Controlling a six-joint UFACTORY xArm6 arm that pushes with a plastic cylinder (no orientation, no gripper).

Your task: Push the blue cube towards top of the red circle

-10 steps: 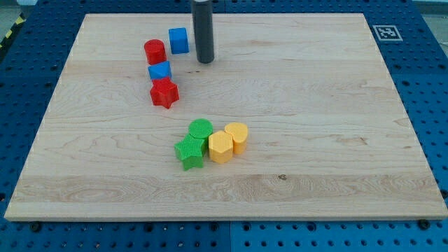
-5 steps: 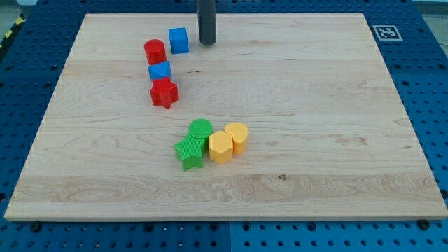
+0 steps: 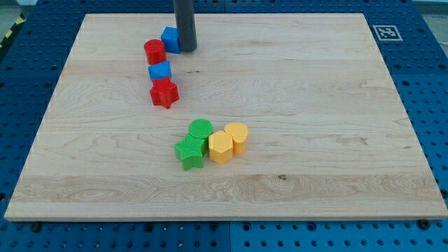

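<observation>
The blue cube (image 3: 170,38) sits near the view's top left, just up and right of the red circle (image 3: 155,51), a short red cylinder. The two look close or touching. My tip (image 3: 187,49) is pressed against the cube's right side, and the dark rod hides the cube's right edge.
A second blue block (image 3: 159,71) and a red star (image 3: 164,92) lie below the red circle. A green circle (image 3: 201,129), green star (image 3: 189,152), yellow hexagon (image 3: 220,147) and yellow heart (image 3: 236,136) cluster at the board's middle. The board's top edge (image 3: 224,14) is close above the cube.
My tip moved up, then left, and reached the blue cube's right side. The cube shifted a little left and up, closer to the red circle.
</observation>
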